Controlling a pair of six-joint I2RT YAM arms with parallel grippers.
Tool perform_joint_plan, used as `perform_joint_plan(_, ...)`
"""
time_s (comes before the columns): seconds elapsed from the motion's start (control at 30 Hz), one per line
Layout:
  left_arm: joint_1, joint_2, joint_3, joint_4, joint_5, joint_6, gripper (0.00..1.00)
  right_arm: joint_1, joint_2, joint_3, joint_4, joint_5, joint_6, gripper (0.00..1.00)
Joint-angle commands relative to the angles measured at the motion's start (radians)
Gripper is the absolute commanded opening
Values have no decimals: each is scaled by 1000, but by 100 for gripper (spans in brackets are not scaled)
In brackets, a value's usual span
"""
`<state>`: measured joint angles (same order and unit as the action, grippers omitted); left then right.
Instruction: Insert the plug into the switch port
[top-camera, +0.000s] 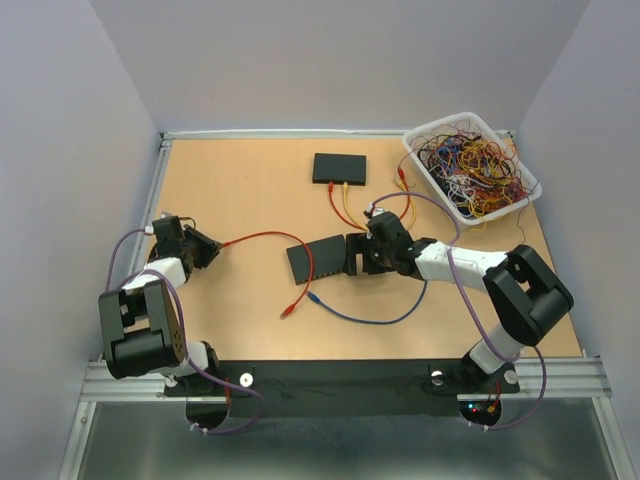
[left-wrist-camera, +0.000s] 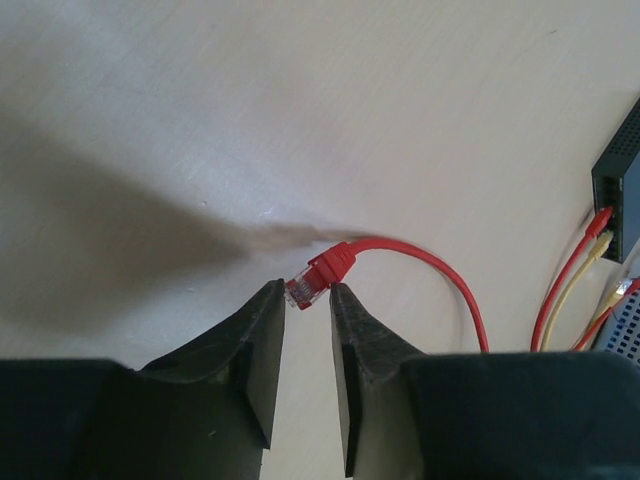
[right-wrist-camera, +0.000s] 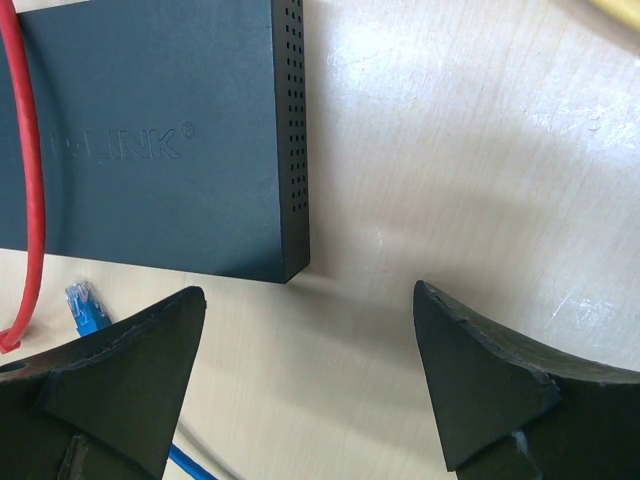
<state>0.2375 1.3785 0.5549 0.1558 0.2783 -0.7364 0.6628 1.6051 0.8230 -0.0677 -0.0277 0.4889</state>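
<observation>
Top camera high, looks down over whole table (top-camera: 250, 200); wrist cameras close above tabletop; top, right wrist share switch (right-wrist-camera: 150, 130)

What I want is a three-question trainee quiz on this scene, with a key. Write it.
1. True or false: the right claw stands open beside the black switch.
2. What sits inside the left claw? A the red plug; B a yellow plug; C a blue plug.
3. Fill in: the bin of tangled wires sits at the far ____ corner of the table.
Key: 1 true; 2 A; 3 right.
</observation>
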Motion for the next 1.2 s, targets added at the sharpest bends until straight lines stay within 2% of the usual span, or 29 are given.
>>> perform_joint_plan(0.0, 6, 8, -1, 37, 15, 19, 31, 9, 13, -25, -3, 18, -12, 90)
perform_joint_plan(0.33, 5, 2, 7, 36, 27, 35, 0, 9, -8, -22, -6, 22, -27, 89)
perform_joint_plan(0.57, 6, -85, 34, -8, 107, 68, 0, 9, -192, 20, -3, -1, -133, 90)
perform_joint_plan(0.73, 6, -174, 71, -119, 182, 112, 0, 12, -292, 88, 28, -170, -300, 92)
perform_joint_plan(0.93, 5, -308, 117, -256, 219, 158, 0, 75, -274, 203, 28, -242, -401, 93)
perform_joint_plan(1.17, 2, -436, 177, -389, 292, 180, 0, 261, -153, 373, 29, -146, -578, 96)
